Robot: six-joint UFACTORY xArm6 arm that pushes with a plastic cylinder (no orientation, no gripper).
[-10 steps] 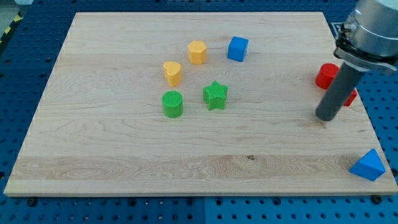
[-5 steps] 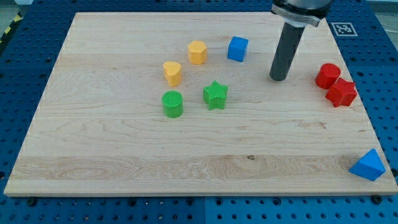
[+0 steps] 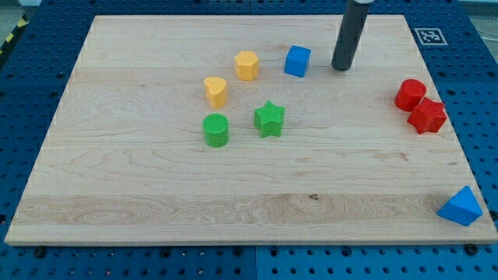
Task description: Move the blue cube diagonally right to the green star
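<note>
The blue cube point(image 3: 297, 61) sits on the wooden board point(image 3: 156, 187) toward the view's top, right of centre. The green star point(image 3: 269, 119) lies below it and slightly to the left, apart from it. My tip point(image 3: 341, 68) rests on the board just to the right of the blue cube, with a small gap between them. The dark rod rises from the tip out of the view's top.
A yellow hexagonal block point(image 3: 247, 65) and a yellow rounded block point(image 3: 215, 91) lie left of the cube. A green cylinder point(image 3: 216, 130) is left of the star. A red cylinder point(image 3: 409, 94) and red star point(image 3: 427, 116) sit at the right edge. A blue triangular block point(image 3: 461, 206) is at the bottom right corner.
My tip has moved from the right side of the board, near the red blocks, up and to the left, ending just right of the blue cube. No block has moved.
</note>
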